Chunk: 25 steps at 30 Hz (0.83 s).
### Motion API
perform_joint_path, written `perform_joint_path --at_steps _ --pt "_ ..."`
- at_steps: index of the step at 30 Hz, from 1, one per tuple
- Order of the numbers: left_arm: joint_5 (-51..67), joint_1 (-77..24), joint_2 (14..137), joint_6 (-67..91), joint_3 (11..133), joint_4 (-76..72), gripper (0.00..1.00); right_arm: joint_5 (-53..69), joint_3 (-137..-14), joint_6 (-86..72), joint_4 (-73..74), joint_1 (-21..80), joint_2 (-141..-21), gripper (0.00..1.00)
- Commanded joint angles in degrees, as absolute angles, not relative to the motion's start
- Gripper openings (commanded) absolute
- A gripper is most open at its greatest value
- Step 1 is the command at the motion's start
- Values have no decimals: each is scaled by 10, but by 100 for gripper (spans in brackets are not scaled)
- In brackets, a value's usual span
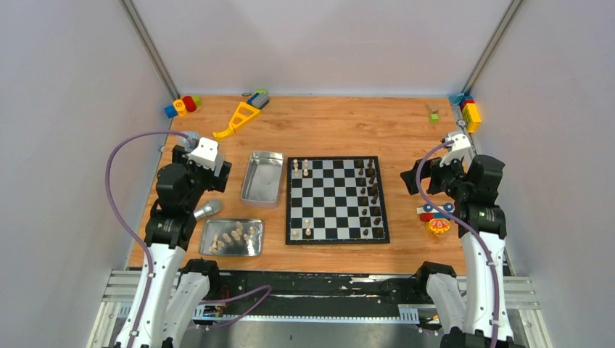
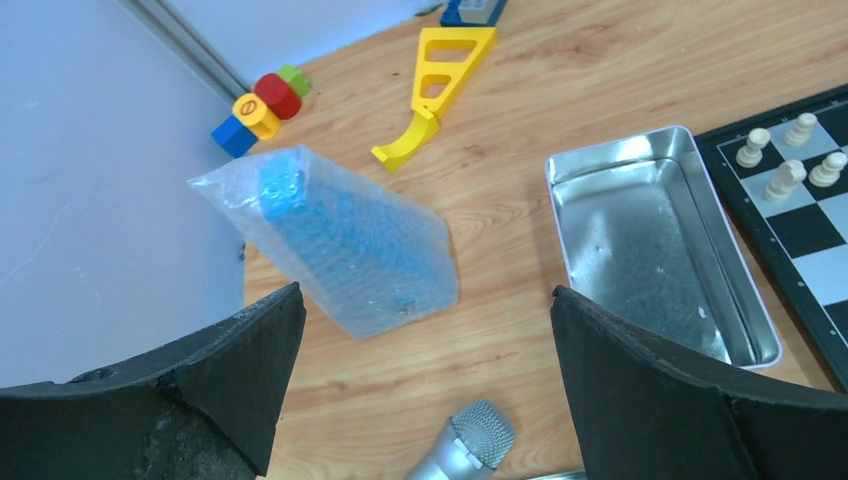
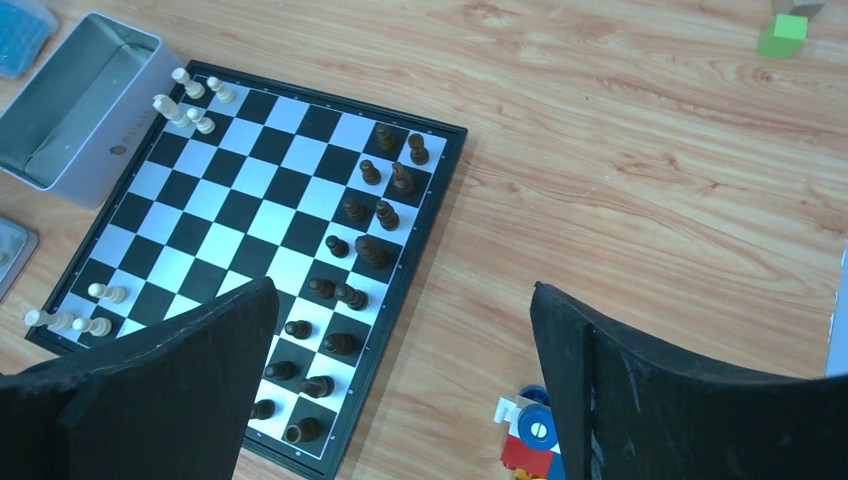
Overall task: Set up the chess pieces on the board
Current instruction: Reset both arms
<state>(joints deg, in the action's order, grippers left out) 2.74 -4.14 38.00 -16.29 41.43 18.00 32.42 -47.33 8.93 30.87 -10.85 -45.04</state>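
Board (image 1: 335,204) flat at mid-table, edges square to the table's own (being square, no long axis to speak of). Dark pieces (image 1: 371,190) upright in two files down its right side, the files' long axis running near to far, corner to corner, a few out of line. Pale pieces (image 1: 300,168) on the board only at the two ends of the left side: four standing in the far-left corner, three more in the near-left corner. Others of the same cream colour in a loose heap inside the near tray (image 1: 207,233), mostly on their sides and pointing every which way, left of the board's near-left corner; that tray's long axis left to right. Empty tray (image 1: 246,181) just left of the board's far half, long axis near to far. Left gripper (image 2: 425,292) spread wide with nothing between the fingers, hanging above the wood left of the empty tray, over a bubble-wrapped blue block (image 2: 340,240), with a microphone (image 2: 470,445) lying just nearer. Right gripper (image 3: 402,290) also spread wide and holding nothing, above the table at the board's right edge, the dark files below and to its left.
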Motion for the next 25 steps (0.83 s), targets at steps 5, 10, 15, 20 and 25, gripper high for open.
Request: perform_joint_path --at_steps 5,10,15,20,25 --pt "-5 -40 350 -142 392 138 100 338 -457 86 265 -109 -380 100" --pt "8 -40 353 -144 389 139 100 337 -455 89 265 -109 -385 100" --pt "4 -40 354 -145 390 142 100 338 -453 92 265 -109 -388 100" --pt "11 -39 353 -145 390 146 100 344 -450 93 265 -109 -390 100" --pt "21 -39 356 -147 390 149 100 345 -450 90 262 -109 -397 100"
